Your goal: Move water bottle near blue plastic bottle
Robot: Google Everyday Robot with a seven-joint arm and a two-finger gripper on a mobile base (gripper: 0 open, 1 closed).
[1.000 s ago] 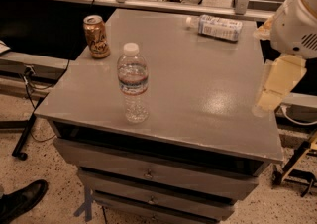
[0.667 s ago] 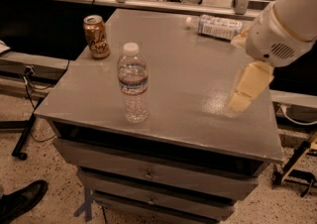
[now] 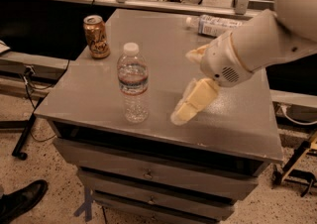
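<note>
At far left, low on the speckled floor, a black shoe (image 3: 21,199) pokes in. On the grey table (image 3: 84,94), near its left edge, a tan can (image 3: 96,36) stands upright. Just right of it and nearer the front, the water bottle (image 3: 133,89) stands upright with its white cap on, touched by nothing. Right of that bottle and close beside it, the gripper (image 3: 184,86) hangs over the tabletop, its two pale fingers (image 3: 194,101) apart and holding nothing, the longer one slanting down toward the front. At the table's far edge the blue bottle (image 3: 215,25) lies on its side, cap to the left, well apart from the water bottle. The white arm (image 3: 257,44) enters from the upper right. Drawers (image 3: 148,173) sit below the top.
</note>
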